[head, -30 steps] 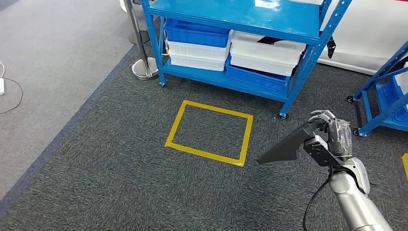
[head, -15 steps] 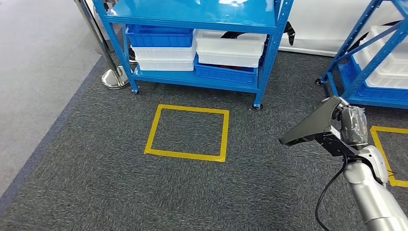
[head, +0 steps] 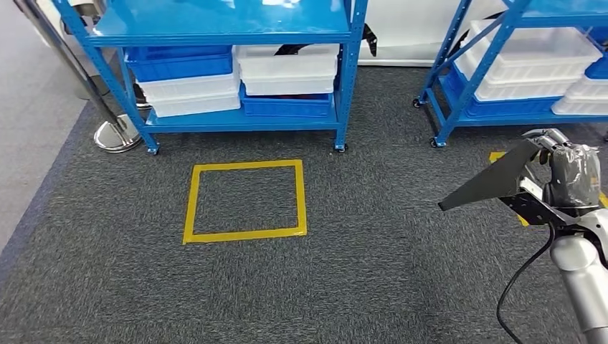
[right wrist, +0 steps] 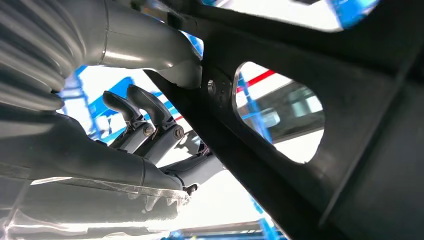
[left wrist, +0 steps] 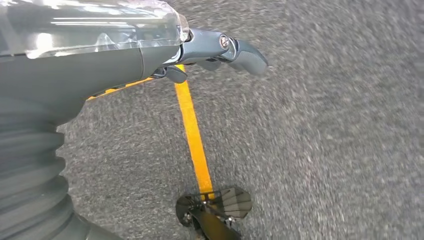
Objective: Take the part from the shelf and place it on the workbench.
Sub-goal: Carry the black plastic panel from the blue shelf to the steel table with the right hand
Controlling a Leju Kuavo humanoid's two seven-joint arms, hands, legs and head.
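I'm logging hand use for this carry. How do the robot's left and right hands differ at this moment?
The right hand grips the black part, raised in front of the body; the left hand holds nothing. The right hand is up beside the blue shelves; the left hand hangs over the grey carpet and a yellow tape line. Both wear clear plastic covers.

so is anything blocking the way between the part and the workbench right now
That cannot be judged from these views: the workbench is not in them. The right hand holds the black part in the air over grey carpet. Two blue shelves with bins stand ahead, and a yellow taped square marks the floor.
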